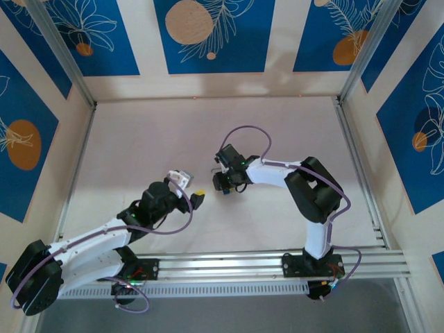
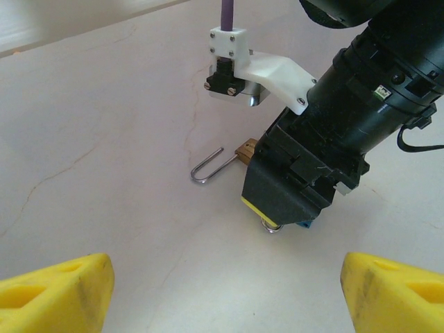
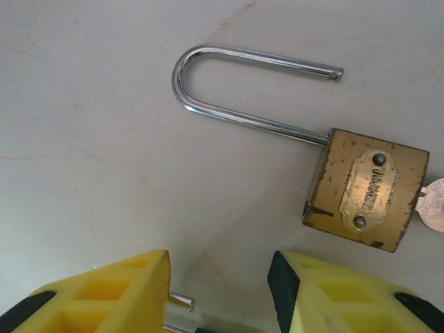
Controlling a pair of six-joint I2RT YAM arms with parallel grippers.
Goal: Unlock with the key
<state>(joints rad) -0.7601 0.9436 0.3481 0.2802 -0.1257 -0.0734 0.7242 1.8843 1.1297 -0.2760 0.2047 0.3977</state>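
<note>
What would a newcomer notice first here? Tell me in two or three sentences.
The brass padlock catches the eye first, lying on the pale table with its silver shackle sprung open and what looks like a key poking from its base. The right gripper is down near the table beside it. The left gripper sits open nearby, its yellow fingers pointed that way.

Pale marbled tabletop [image 1: 139, 132]; cream walls [image 1: 146, 41], blue floral panels [image 1: 208, 35]; aluminium frame posts [image 1: 61, 52].
</note>
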